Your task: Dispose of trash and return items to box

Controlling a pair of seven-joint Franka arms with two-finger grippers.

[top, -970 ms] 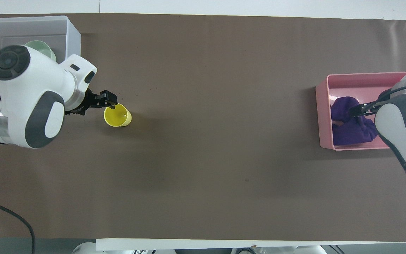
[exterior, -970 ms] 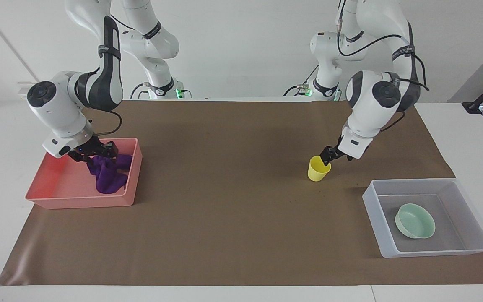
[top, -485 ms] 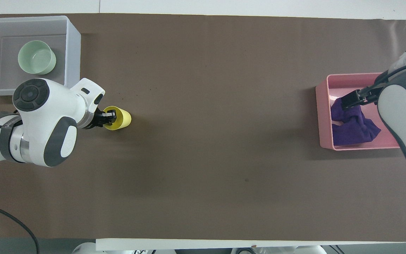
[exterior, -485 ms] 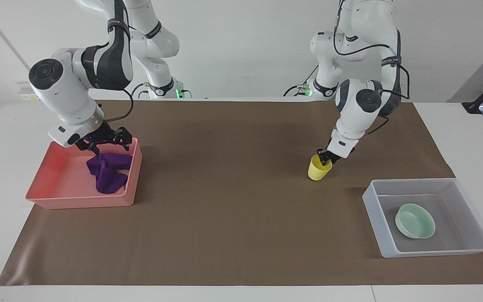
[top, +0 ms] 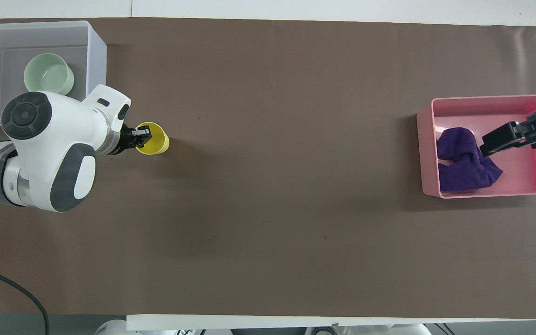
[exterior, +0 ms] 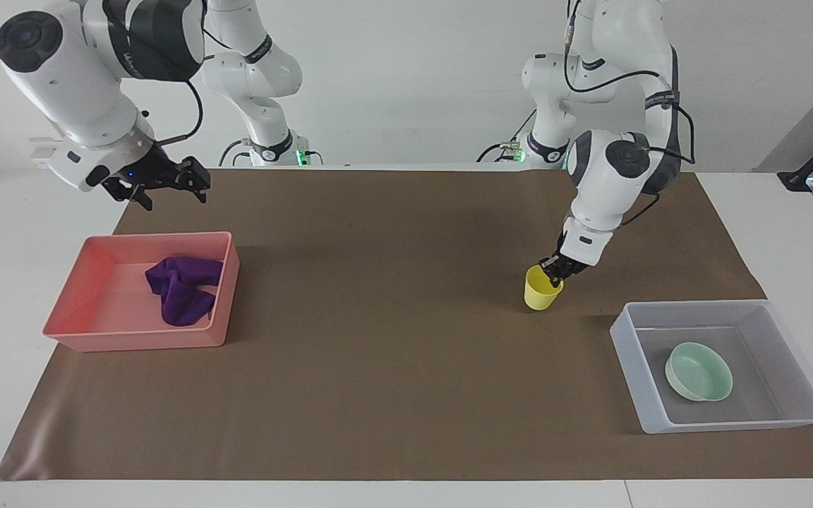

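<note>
The purple cloth wad (exterior: 182, 296) lies in the pink tray (exterior: 96, 331) at the right arm's end of the table. It also shows in the overhead view (top: 463, 160). My right gripper (exterior: 166, 187) is open and empty, raised high over the tray (top: 482, 102). It shows in the overhead view as well (top: 514, 137). My left gripper (exterior: 553, 271) is shut on the rim of the yellow cup (exterior: 540, 293), which is upright. I cannot tell whether the cup (top: 155, 144) rests on the mat. The mint-green bowl (exterior: 698, 370) sits in the translucent box (exterior: 632, 374).
The box (top: 96, 51) with the bowl (top: 48, 80) stands at the left arm's end, a little farther from the robots than the cup. A brown mat (exterior: 392, 339) covers the table between box and tray.
My right gripper let go of the purple cloth, opened and rose well above the pink tray. My left gripper closed on the cup's rim and shifted the cup slightly toward the box.
</note>
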